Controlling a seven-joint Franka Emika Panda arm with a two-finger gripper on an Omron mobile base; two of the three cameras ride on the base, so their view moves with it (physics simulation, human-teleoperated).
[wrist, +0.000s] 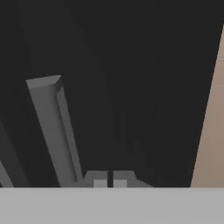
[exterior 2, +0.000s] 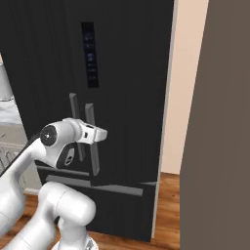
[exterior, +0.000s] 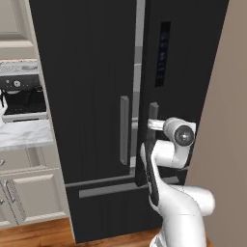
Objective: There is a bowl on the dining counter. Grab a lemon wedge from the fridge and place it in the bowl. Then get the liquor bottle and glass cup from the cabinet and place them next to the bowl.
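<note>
Fridge (exterior: 96,96) stands directly ahead of the robot, tall and black, with 2 upper doors and a drawer front below. In the left base view its right door (exterior: 185,72) is swung slightly ajar, and a narrow grey strip of the interior shows through the gap between the doors. The right base view looks at the same door (exterior 2: 127,97) more squarely and the gap is not visible from there; instead it shows the dark display panel (exterior 2: 89,53) and both grey bar handles side by side.

Gripper (exterior 2: 101,134) is at the right door's handle (exterior 2: 92,141), toward the upper end of the bar. In the right base view its white hand meets the bar from the left. In the hand view the 2 fingertips (wrist: 99,180) sit close together with only a sliver between them, so the jaws are closed narrow; whether they actually pinch the handle (wrist: 52,131), which runs slanted just to their left, cannot be told.

Beyond the fridge, the left base view takes in a marble counter (exterior: 24,135) with a dark appliance (exterior: 21,99) on it and beige cabinet doors (exterior: 34,198) below. The right base view shows a beige wall (exterior 2: 183,88) and wood floor (exterior 2: 168,215) on the fridge's far side.
</note>
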